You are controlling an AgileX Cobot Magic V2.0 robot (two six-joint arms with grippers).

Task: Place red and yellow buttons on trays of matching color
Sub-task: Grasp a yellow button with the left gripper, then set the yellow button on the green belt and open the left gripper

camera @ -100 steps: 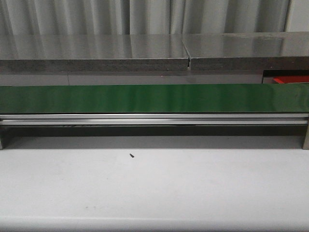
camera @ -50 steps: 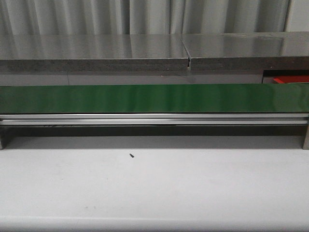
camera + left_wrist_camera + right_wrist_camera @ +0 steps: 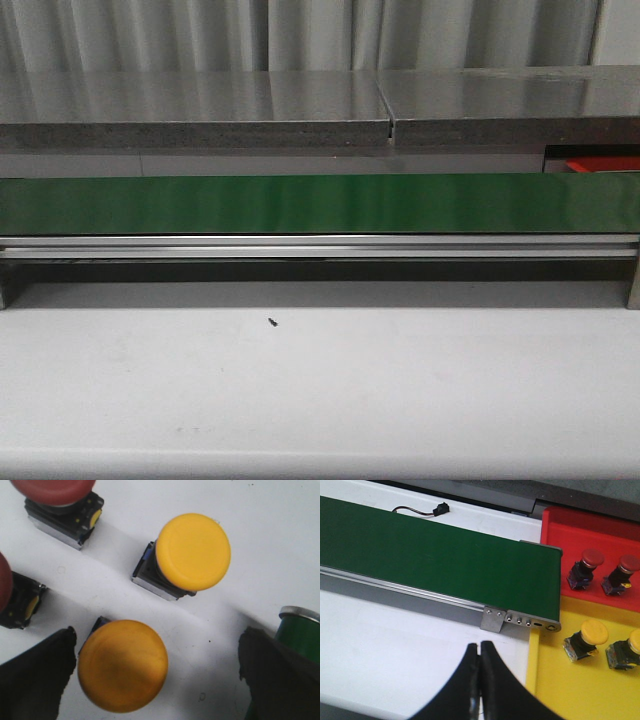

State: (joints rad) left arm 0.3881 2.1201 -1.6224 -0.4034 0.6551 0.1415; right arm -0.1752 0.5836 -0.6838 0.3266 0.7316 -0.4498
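Left gripper (image 3: 150, 675) stands spread wide over a white tabletop (image 3: 280, 525), its dark fingertips (image 3: 35, 675) at the lower corners of the left wrist frame, and a yellow button (image 3: 122, 665) sits between them, close to the finger at lower left; whether that finger touches its cap I cannot tell. A second yellow button (image 3: 192, 552) stands upright at upper centre, two red buttons (image 3: 55, 490) are cut off at the upper left and left edges, and a green cylinder (image 3: 297, 635) with a metal rim shows at the right edge. Right gripper (image 3: 480, 680) is pressed closed on nothing at the bottom centre of the right wrist frame, over white tabletop beside the end of the green conveyor belt (image 3: 430, 555). At upper right of that frame the red tray (image 3: 590, 530) holds two red buttons, and below it the yellow tray (image 3: 570, 690) holds two yellow ones. Neither arm shows in the front view, only the belt (image 3: 320, 203) and a small dark speck (image 3: 272, 322).
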